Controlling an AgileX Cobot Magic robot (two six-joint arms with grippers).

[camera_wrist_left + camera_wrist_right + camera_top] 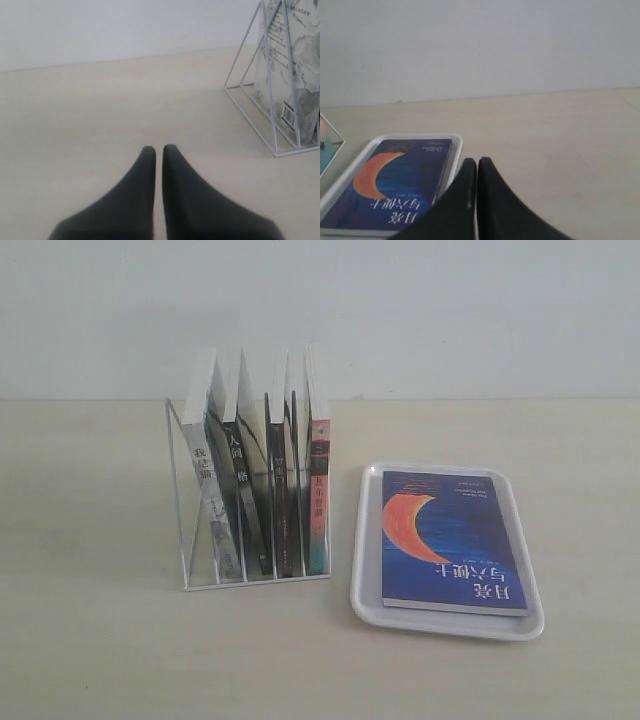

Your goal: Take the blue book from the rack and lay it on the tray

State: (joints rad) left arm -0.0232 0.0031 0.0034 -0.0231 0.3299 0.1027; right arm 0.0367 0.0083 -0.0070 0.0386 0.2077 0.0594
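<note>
Nearest the wrist cameras, the left pincer point(159, 150) is hanging over the bare table point(100, 640) with its two dark fingers drawn together, only a thin slit showing between them, and it is pinching nothing. The right pincer point(476, 162) is likewise keeping its fingers pressed together and is gripping nothing; it is hovering just beside the near corner of the tray point(368, 540), apart from it. Neither pincer is showing in the exterior view.

At the front right of the table, the tray is sitting flat, and the blue book point(450, 540) is lying in it cover up, with the orange crescent and white characters facing the ceiling. The book is filling most of the tray, leaving a strip of white rim showing all round.

A little farther back and to the left, just beside the tray but not touching it, the rack point(176, 495) is standing with four books sitting in its slots: a white-spined book point(210, 475) at the far left, a grey-and-black book point(243, 490) next to it, a dark book point(280, 500), and a pink-and-teal-spined book point(318, 490) nearest the tray. The left three are tilting towards the left.

Behind everything, a plain pale wall point(450, 310) is rising from the table's back edge.
</note>
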